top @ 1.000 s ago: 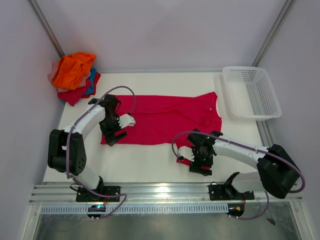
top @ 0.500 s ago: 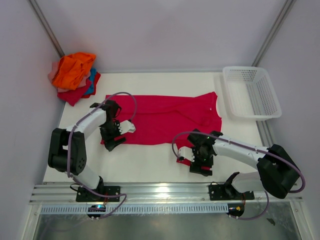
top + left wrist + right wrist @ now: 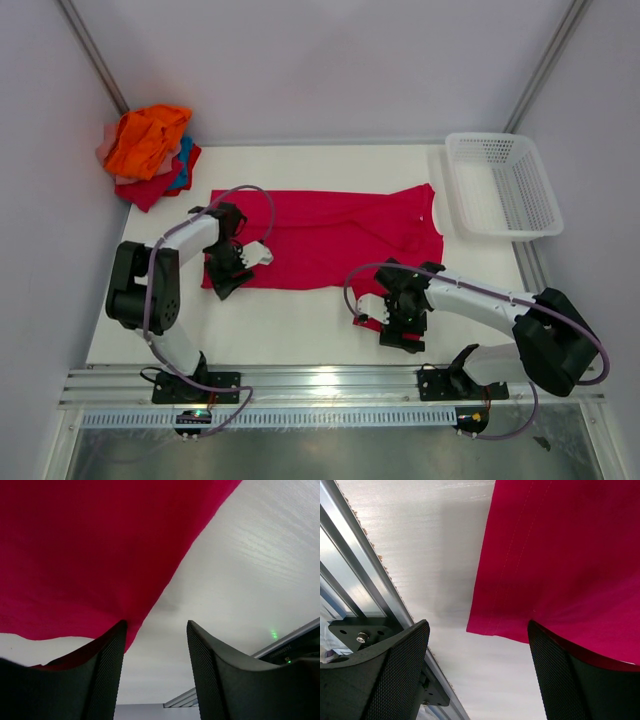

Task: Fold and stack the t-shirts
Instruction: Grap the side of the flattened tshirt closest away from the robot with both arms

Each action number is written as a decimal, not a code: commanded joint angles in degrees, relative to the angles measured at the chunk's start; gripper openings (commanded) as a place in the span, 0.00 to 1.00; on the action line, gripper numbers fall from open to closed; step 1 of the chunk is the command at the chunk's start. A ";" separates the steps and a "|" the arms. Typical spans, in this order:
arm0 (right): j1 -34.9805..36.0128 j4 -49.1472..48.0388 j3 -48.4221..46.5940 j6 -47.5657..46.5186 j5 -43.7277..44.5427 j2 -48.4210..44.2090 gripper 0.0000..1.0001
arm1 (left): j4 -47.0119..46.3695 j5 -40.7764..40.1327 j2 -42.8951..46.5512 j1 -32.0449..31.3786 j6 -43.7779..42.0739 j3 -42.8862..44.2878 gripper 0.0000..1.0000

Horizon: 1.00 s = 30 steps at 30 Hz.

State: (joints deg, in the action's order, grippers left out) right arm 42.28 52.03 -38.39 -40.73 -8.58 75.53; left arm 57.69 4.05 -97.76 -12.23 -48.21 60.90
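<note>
The crimson t-shirt (image 3: 330, 235) lies spread flat across the tabletop (image 3: 290, 325), and both arms are down at its near edge. The left claw (image 3: 156, 625) is released. In the left wrist view the shirt's corner reaches only as far as one finger, and bare tabletop shows in the gap between the two. The right claw (image 3: 477, 625) is also released and spread wide, with a stitched corner of the shirt lying between its fingers and cloth running across one of them.

The step in hand looks like taking hold of the near edge so it can be folded away from the arms. The right claw seems well placed. The left would do better to slide further over the cloth first, so the corner sits fully between its fingers. Closing where it is risks pinching air or only a sliver of hem. Both claws should close low against the tabletop, lift together and keep the edge taut between them, or the shirt will drag and wrinkle.

The pile of other t-shirts (image 3: 150, 150) sits beyond the left claw and the white mesh basket (image 3: 500, 185) beyond the right. Both are well apart from the work.
</note>
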 commanded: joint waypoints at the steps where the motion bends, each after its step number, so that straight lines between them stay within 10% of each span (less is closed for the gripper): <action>1: 0.34 0.35 -0.72 -0.84 -1.00 0.76 0.81 | -0.83 -0.19 -0.94 0.54 1.27 1.06 0.52; 7: 0.34 1.32 -1.07 -1.63 -2.32 1.73 0.39 | 1.72 0.51 -3.14 0.98 1.45 3.08 0.07; 14: 0.34 1.23 -1.16 -1.28 -1.62 2.34 0.03 | 3.83 1.74 -5.25 1.68 2.41 5.98 0.00; 24: 0.34 0.88 -1.69 -0.58 -1.27 1.73 0.03 | 4.01 2.36 -5.52 2.03 3.03 6.51 0.00; 30: 0.34 2.64 -2.04 -1.81 -1.88 1.47 0.74 | 4.01 2.45 -5.60 2.12 2.77 6.24 0.00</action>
State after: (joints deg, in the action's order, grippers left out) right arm 42.28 54.19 -39.00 -41.52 -10.09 77.62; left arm 60.53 5.19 -103.15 -10.57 -45.41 65.76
